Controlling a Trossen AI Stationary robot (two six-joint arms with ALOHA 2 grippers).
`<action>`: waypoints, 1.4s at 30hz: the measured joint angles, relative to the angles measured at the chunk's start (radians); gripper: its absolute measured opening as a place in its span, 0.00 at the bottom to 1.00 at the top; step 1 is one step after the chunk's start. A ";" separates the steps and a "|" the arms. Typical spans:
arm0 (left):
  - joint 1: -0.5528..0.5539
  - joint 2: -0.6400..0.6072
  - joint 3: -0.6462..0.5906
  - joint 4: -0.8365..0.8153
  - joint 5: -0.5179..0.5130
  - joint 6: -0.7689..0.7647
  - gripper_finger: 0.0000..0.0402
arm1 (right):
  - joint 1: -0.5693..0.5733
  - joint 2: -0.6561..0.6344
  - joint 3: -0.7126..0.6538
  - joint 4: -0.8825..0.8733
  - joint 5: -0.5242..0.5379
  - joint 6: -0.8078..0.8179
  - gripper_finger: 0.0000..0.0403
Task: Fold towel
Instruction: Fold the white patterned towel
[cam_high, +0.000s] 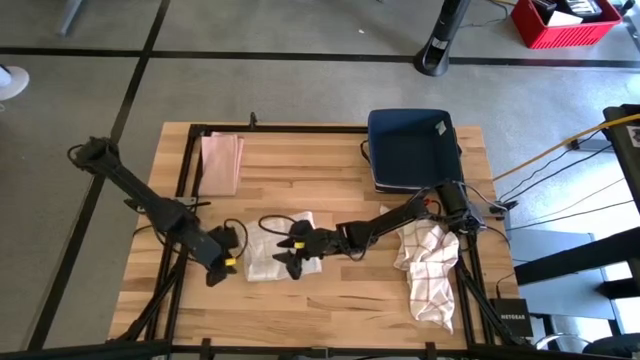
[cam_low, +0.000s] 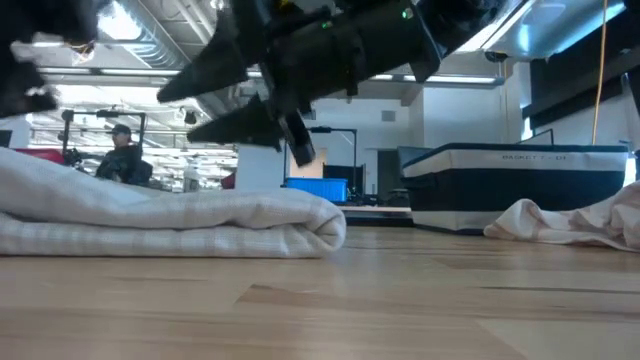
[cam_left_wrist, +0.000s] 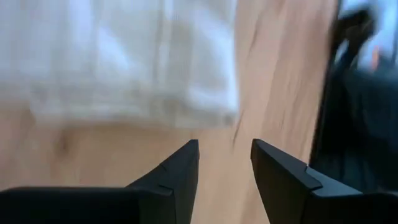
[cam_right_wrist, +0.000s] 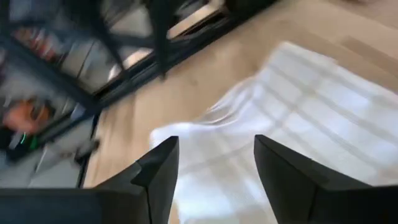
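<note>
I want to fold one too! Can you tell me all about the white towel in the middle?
The white towel is soft cloth with faint grey stripes. It lies folded and flat on the wooden table, its rounded fold edge showing in the low view. The right gripper hovers just above it, fingers open, holding nothing. The left gripper waits beside it, open, apparently not touching.

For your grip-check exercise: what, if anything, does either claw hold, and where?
Nothing. The right claw stands open above the folded towel; the left claw is open beside it.
</note>
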 joint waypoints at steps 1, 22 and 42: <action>0.000 -0.025 0.002 0.016 -0.061 0.022 0.35 | -0.003 -0.011 0.000 -0.018 -0.033 -0.045 0.52; 0.050 0.335 -0.181 0.320 -0.298 -0.009 0.35 | 0.015 0.084 0.001 -0.199 -0.130 -0.591 0.51; -0.005 0.324 -0.075 0.481 -0.246 0.091 0.35 | -0.040 0.002 0.080 -0.378 0.121 -0.581 0.51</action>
